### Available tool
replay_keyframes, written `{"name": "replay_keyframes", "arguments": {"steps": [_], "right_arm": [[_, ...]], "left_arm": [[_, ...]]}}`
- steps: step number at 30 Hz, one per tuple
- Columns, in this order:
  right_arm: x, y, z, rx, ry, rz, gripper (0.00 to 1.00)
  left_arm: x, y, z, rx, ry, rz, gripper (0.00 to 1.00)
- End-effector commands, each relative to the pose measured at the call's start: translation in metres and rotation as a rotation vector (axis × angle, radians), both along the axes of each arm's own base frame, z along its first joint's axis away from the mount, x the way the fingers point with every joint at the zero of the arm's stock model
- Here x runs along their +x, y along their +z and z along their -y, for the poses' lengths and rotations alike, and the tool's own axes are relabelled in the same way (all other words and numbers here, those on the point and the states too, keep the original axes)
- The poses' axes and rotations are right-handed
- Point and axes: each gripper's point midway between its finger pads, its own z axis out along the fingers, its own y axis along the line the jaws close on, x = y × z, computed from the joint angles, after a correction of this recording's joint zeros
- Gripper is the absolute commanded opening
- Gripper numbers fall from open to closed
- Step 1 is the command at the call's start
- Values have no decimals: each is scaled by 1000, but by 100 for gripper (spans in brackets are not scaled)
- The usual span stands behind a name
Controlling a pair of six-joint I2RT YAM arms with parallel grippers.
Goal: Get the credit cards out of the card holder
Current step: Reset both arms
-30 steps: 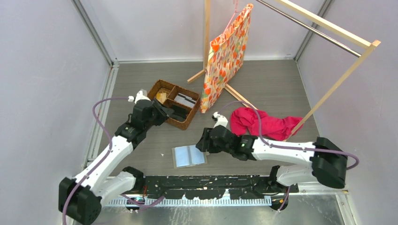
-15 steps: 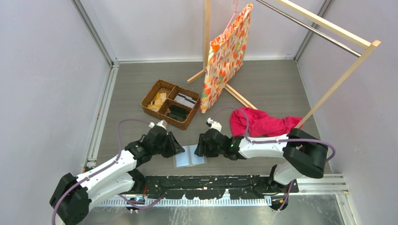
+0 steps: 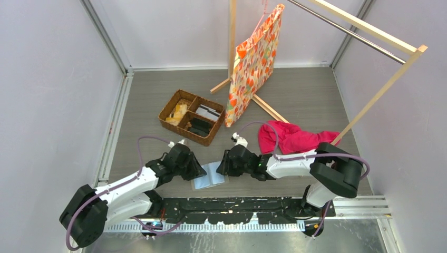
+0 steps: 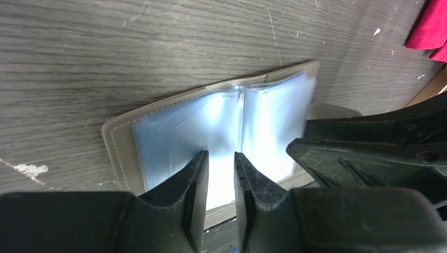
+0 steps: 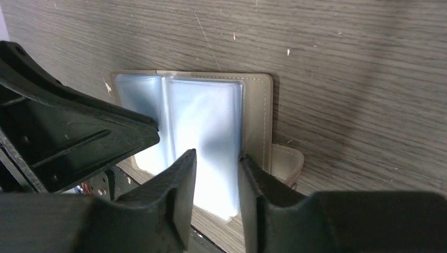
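Left gripper (image 4: pixel 220 159) and right gripper (image 5: pixel 217 158), narrowly parted, empty, over open card holder (image 4: pixel 174 124) (print unreadable).

Robot lab test cell, plain pale walls (image 3: pixel 47 79), aluminium frame posts (image 3: pixel 106 37), grey wood-grain tabletop (image 3: pixel 153 87)

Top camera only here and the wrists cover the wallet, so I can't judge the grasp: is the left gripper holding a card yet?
Observer: No. The left gripper has its jaws a narrow gap apart at the centre fold of the card holder, pinching nothing visible.
Operator: And the right?
Observer: The right gripper is open too, over the panel beside the closing tab.
Operator: Any card showing?
Observer: None I can make out; glare whitens the clear sleeves.
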Motion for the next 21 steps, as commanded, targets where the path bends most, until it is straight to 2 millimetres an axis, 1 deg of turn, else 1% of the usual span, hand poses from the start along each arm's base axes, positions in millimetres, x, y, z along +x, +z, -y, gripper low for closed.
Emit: {"name": "replay_keyframes", "arguments": {"steps": [1,4,6,9,11,16,19,21], "right_arm": [[-7,7,-15,84,40,-26,34],[-11,13,-21,121,64,-36,23],[-12,16,-23,134,69,-34,19],[-10,18,-22,138,60,-27,7],[-10,19,-20,137,55,-22,3],[-13,21,-28,154,87,-34,4],[-11,25,-27,156,76,-24,12],[-4,31,-18,128,42,17,19]], "left_arm": [[-4,-19,-8,46,8,-22,26],[-5,-23,-8,49,2,-30,26],[-5,-24,-7,49,-2,-33,26],[-4,-24,-5,47,-8,-31,26],[-3,-23,-5,48,-11,-27,26],[-1,-20,-3,53,-27,-20,25],[1,-12,-3,66,-42,-12,25],[3,-2,-4,76,-48,10,25]]}}
